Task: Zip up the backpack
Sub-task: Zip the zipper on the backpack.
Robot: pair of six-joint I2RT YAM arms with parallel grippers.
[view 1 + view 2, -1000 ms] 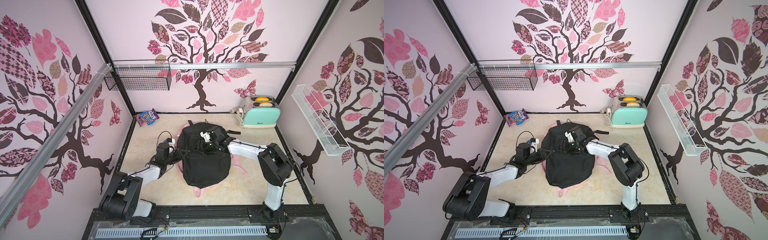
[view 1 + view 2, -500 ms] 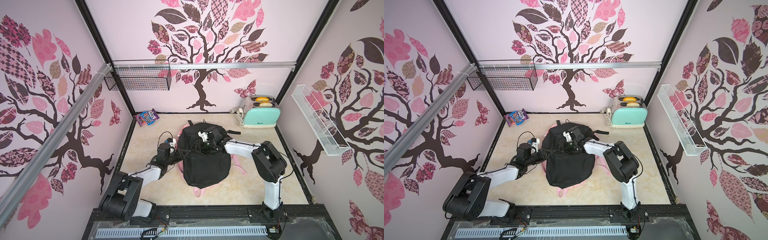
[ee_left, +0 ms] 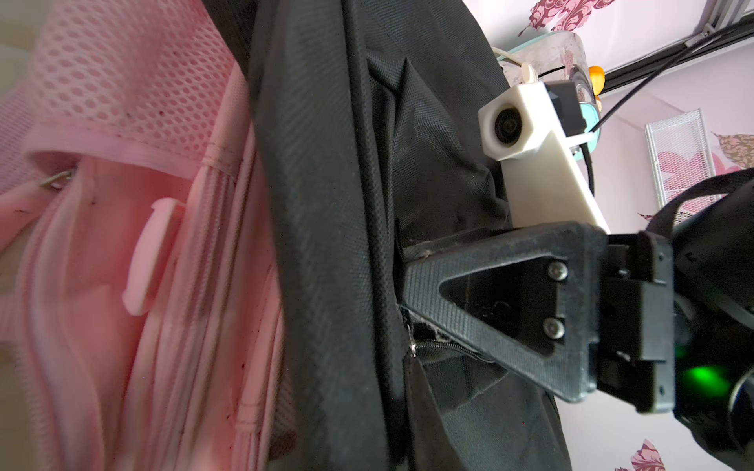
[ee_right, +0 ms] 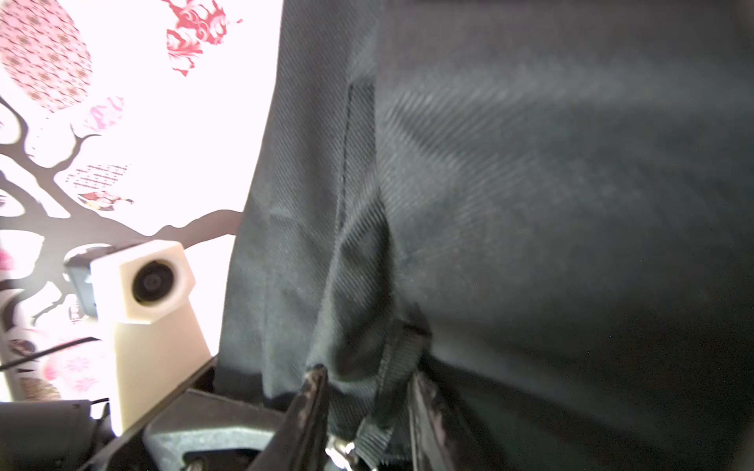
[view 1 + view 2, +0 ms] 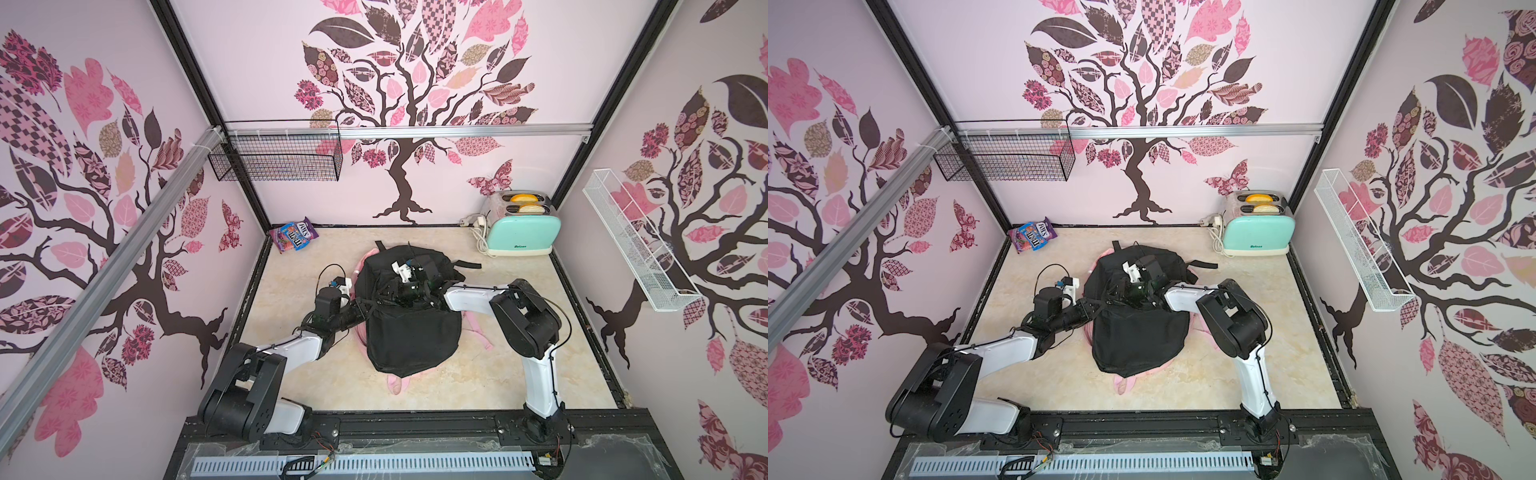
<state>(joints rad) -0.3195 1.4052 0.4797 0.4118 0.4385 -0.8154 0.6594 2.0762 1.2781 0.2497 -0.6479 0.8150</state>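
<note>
The right gripper (image 4: 367, 375) had its jaws partly spread, one on either side of a black webbing pull tab (image 4: 391, 367). We could not see them pressing it from both sides. The tab sat off-centre in the gap, with a bulge of cloth beside it. We feared a bite that took cloth along with the tab and jammed the slider (image 3: 413, 346), or a thin bite that let the tab slip out.

The left gripper (image 5: 363, 309) had its jaws pressed nearly together at the side of the black backpack (image 5: 411, 332). Its tips were hidden in the fabric, so we judged it a pinch. If that pinch gave, the bag would follow the pull and its zipper (image 3: 440, 350) would not run.

Our larger worry lay underneath. Pink cloth and straps lay on the table (image 5: 291, 291) almost buried beneath the black cloth, only their edges showing. Both grips were on the black bag, so pulling here might drag it askew.
</note>
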